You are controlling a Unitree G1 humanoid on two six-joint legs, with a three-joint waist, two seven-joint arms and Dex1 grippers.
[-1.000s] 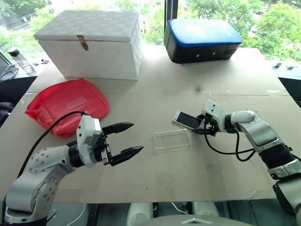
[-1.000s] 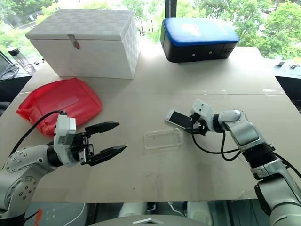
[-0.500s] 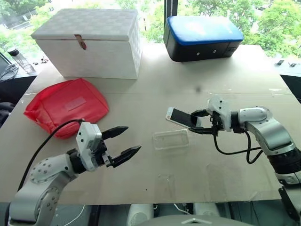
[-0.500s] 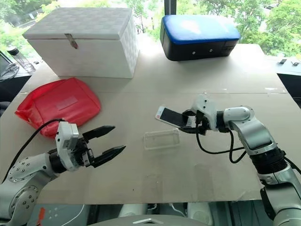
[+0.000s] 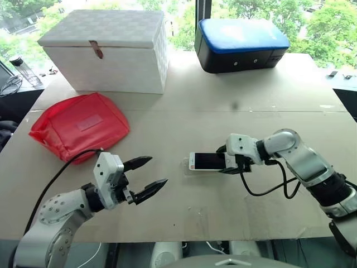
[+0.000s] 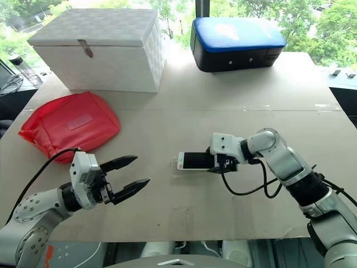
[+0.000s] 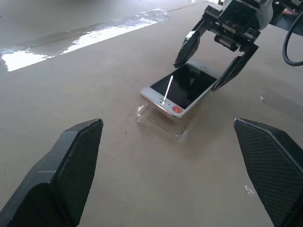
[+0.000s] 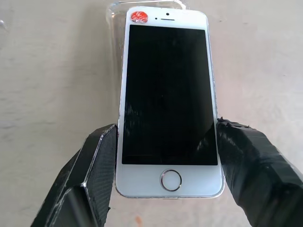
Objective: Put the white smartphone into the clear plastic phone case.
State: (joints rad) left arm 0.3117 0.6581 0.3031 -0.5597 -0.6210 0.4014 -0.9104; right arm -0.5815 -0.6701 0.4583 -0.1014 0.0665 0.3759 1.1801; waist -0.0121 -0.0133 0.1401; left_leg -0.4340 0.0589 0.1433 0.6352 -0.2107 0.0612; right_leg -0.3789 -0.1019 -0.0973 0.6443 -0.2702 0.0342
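Over clear plastic phone case (image 7: 163, 124): white smartphone (image 8: 168, 101) | right tool (image 5: 230, 162) gripping it | left tool (image 5: 149, 174) spread, empty

White box (image 5: 109, 50), red pouch (image 5: 78, 125), blue-topped case (image 5: 241, 44) on table (image 5: 223, 218).

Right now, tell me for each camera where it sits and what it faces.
Left and right eye views: on the head, looking down over the table, both arms showing.
Left wrist view: on the left arm, between its open fingers, facing the white smartphone over the clear plastic phone case.
Right wrist view: on the right arm, along the right gripper clamping the phone's sides.
All share the phone.
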